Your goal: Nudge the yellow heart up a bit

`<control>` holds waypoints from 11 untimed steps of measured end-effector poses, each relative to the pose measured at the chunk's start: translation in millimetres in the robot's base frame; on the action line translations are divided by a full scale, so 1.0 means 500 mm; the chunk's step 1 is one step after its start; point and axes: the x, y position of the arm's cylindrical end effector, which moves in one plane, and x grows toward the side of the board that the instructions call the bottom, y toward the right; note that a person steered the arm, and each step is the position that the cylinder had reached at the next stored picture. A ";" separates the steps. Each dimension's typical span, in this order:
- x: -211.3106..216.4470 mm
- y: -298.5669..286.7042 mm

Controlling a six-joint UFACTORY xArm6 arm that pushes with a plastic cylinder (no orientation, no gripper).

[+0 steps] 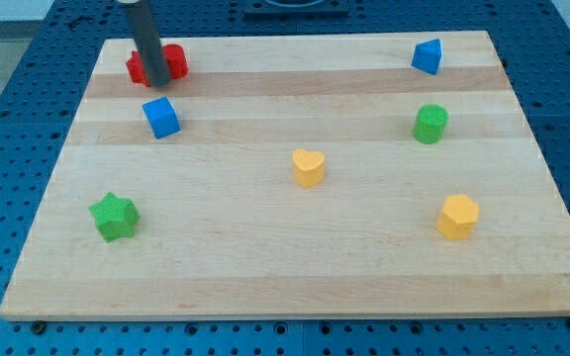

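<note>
The yellow heart (308,167) sits near the middle of the wooden board (295,257). My tip (155,83) is at the view's top left, in front of two red blocks, a star-like one and a round one, that it partly hides. The tip is just beyond a blue cube (161,117). The tip is far to the upper left of the yellow heart and does not touch it.
A green star (114,217) lies at the view's left bottom. A yellow hexagon (457,216) lies at the right bottom. A green cylinder (429,124) and a blue block (427,56) lie at the right top. Blue perforated table surrounds the board.
</note>
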 end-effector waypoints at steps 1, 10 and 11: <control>0.019 0.002; 0.352 0.523; 0.408 0.423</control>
